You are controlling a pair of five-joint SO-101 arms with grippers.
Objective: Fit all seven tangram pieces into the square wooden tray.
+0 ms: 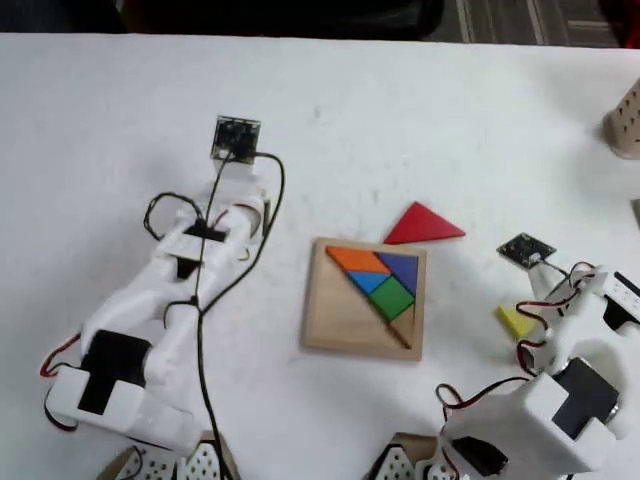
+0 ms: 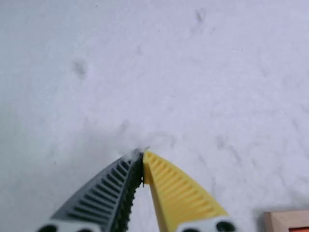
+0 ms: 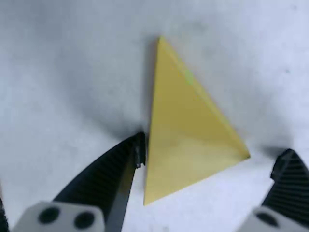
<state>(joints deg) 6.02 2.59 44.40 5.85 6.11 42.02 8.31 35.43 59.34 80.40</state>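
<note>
The yellow triangle (image 1: 515, 320) lies flat right of the wooden tray (image 1: 330, 335), open worktop (image 1: 465, 320) between, sharp tip pointing away from the right claw (image 3: 212, 152) (spread wide, straddling it); left claw (image 2: 142, 155) is pinched closed.

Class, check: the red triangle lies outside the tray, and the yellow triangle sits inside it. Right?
No: the red triangle lies outside the tray, and the yellow triangle lies outside it too, on the table, as the high view shows.
</note>
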